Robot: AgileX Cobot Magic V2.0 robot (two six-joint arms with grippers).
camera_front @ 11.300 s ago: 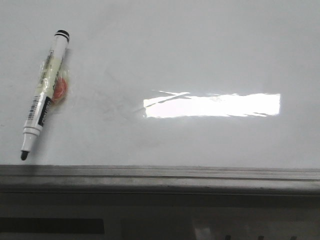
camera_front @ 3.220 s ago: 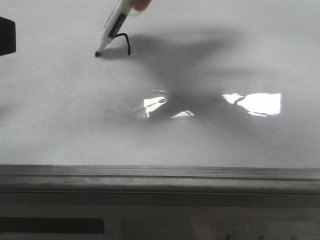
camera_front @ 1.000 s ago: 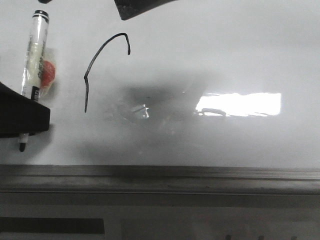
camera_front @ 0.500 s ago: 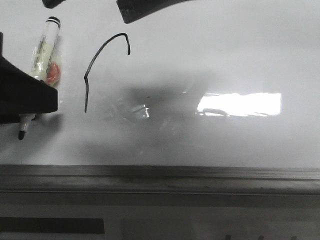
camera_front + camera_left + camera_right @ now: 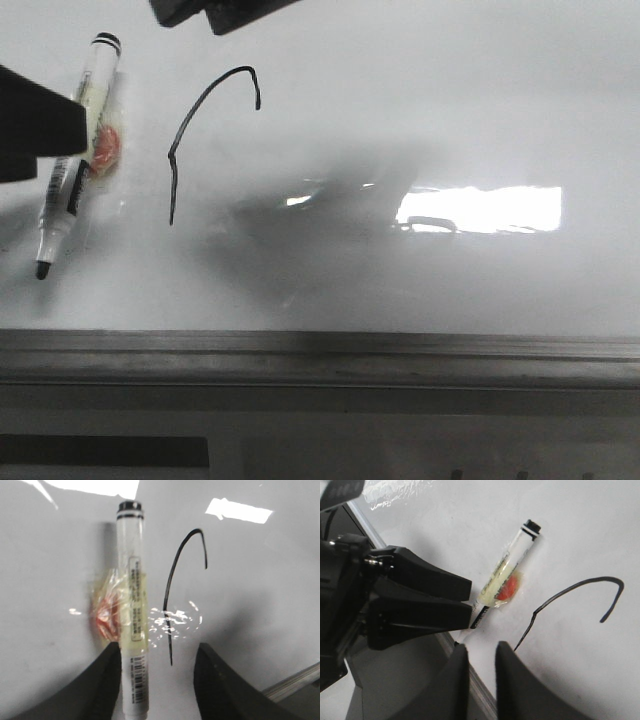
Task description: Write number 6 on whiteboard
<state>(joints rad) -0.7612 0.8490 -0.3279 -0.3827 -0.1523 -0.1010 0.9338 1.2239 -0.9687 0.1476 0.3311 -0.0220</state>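
Front and wrist views show whiteboard (image 5: 420, 120) ledge, wrist views show marker (image 5: 132, 610) label

Whiteboard (image 5: 420, 120): 1 hand-drawn black mark (image 5: 205, 130), a hooked arc joined to a straight stroke, loop not closed, not yet readable as 6. Marker (image 5: 133, 615): printed label and barcode present, characters illegible.
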